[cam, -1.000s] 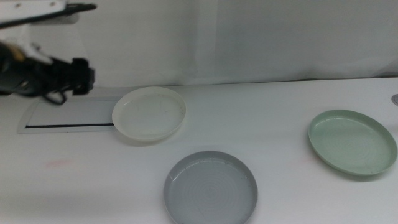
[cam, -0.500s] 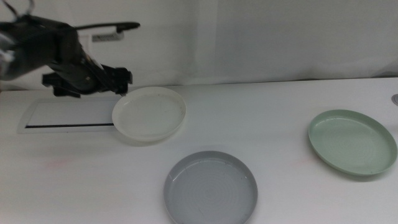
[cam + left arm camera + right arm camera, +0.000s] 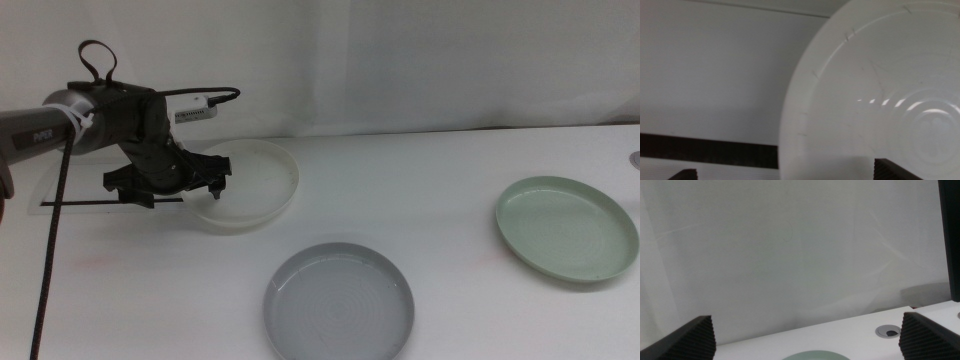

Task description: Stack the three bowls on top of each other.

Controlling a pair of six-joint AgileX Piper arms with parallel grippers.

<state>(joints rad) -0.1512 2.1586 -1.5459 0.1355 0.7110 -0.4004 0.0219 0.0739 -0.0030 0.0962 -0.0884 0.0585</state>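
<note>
From the middle view, you see the left gripper (image 3: 200, 188) low over the near-left rim of the white bowl (image 3: 250, 180). It looks lined up to grab that rim, so the bowl can be lifted. The grey bowl (image 3: 338, 303) sits in front, well apart. The green bowl (image 3: 567, 227) sits far off on the right. The table (image 3: 440, 170) holds all three. The arm hides part of the white panel (image 3: 80, 195) and part of the white bowl's rim.

In the left wrist view, the jaws are spread wide, one tip on each side of the white bowl's (image 3: 880, 100) edge. You cannot tell if they touch it.

In the right wrist view, the right gripper (image 3: 807, 335) waits with its jaws spread wide and nothing between them. Only a sliver of the green bowl (image 3: 815, 356) peeks in.
</note>
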